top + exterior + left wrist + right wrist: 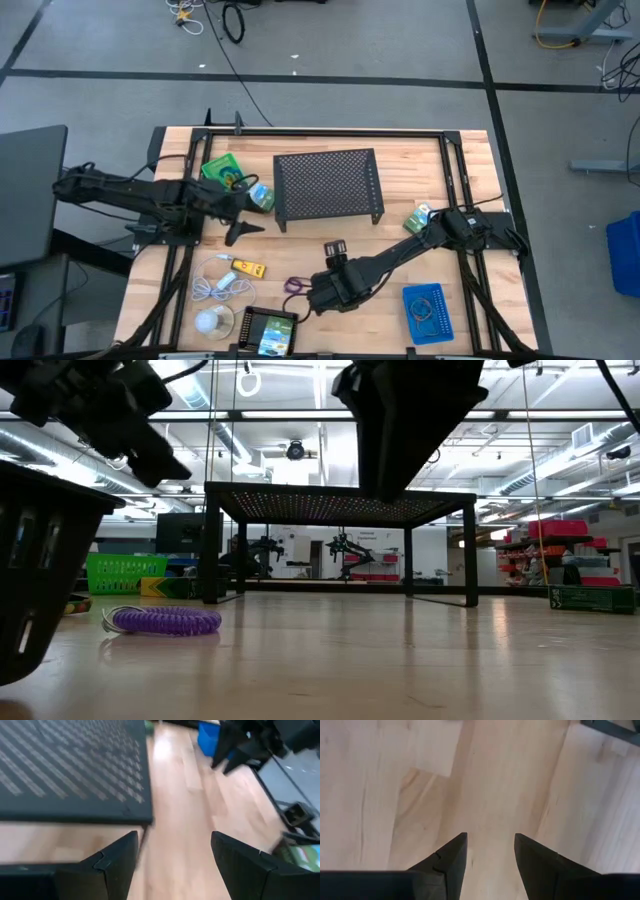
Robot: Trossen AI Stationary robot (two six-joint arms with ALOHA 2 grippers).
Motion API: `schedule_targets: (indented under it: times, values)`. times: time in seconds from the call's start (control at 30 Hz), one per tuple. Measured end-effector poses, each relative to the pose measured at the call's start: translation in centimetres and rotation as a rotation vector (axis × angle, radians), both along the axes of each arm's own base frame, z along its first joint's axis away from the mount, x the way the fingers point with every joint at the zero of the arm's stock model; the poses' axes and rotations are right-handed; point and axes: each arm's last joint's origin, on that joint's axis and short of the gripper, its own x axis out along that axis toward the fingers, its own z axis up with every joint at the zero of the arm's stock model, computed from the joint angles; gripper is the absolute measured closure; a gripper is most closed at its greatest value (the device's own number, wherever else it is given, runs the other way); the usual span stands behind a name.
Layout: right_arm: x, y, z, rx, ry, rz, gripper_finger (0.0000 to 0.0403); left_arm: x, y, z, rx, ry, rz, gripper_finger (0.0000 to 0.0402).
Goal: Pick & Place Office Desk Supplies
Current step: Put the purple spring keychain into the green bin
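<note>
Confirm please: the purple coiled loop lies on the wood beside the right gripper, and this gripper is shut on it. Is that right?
Not quite. The purple coiled loop does lie on the wood beside the right gripper, but the gripper is not shut on it: the right wrist view shows its fingers apart over bare wood, holding nothing.

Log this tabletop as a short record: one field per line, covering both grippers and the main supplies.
left gripper: open, empty, beside the black mesh stand's left edge
right gripper: open, empty, over bare wood near the purple coil
blue tray: front right of the table, loops lying in it
black tray: front edge, a packet inside
yellow block: on the table, left of the purple coil
green tray: back left, by the left arm
</note>
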Motion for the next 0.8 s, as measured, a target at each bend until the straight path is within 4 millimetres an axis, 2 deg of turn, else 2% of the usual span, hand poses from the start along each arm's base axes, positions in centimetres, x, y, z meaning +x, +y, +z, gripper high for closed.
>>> schedule_targets:
  times: [0.53, 0.67, 0.8]
  values:
    - [-0.2, 0.1, 0.0, 0.022, 0.04, 0.037, 0.0229, 0.0, -4.9, -3.6, -0.113, 0.346, -0.178, 0.0141]
    - [-0.9, -0.3, 0.0, -0.001, 0.089, -0.05, 0.0229, 0.0, -5.3, -4.4, -0.082, 0.405, -0.142, 0.0141]
    - [-2.4, -1.7, 0.2, -0.118, 0.194, -0.23, 0.0229, 0.2, -5.5, -4.6, -0.029, 0.389, -0.117, 0.0141]
